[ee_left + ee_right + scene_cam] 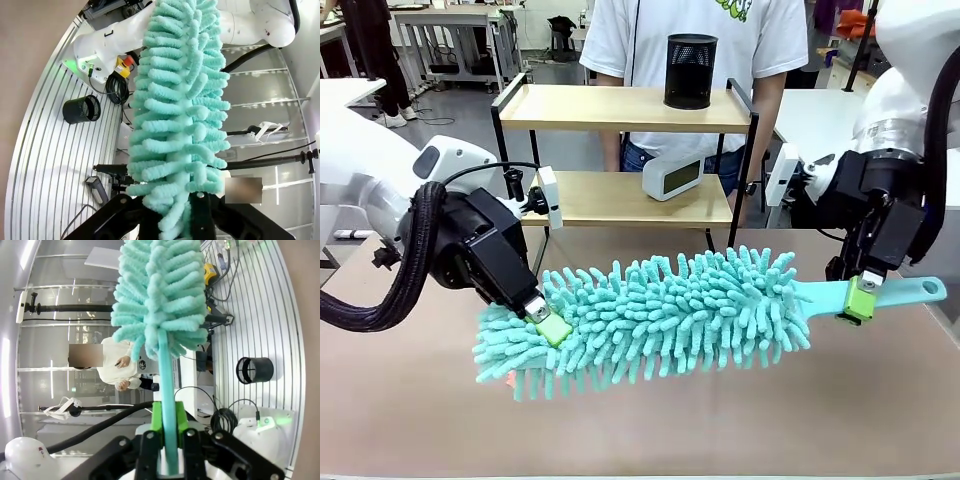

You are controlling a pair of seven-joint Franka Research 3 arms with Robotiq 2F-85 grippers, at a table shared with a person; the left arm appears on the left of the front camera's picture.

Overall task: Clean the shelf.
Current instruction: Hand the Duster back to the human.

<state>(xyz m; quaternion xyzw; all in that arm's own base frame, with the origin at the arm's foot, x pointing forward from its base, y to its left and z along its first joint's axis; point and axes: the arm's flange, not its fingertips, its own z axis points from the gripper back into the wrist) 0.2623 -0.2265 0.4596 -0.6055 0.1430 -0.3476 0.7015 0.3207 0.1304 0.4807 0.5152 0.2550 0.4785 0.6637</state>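
A long teal microfibre duster [660,315] hangs level above the brown table [640,430], held at its fluffy end. My left gripper [548,320] is shut on its fluffy tip; in the left wrist view the duster [177,100] rises from between the fingers of my left gripper [172,210]. My right gripper [860,298] is opening around the flat teal handle [167,405], which runs up from my right gripper [168,440]. Behind the duster stands the shelf [600,105], two light wooden boards in a black frame.
A black mesh cup [690,70] stands on the shelf's top board and a white clock [671,178] on the lower one. A person in a white shirt [770,40] stands right behind the shelf. White tables flank it.
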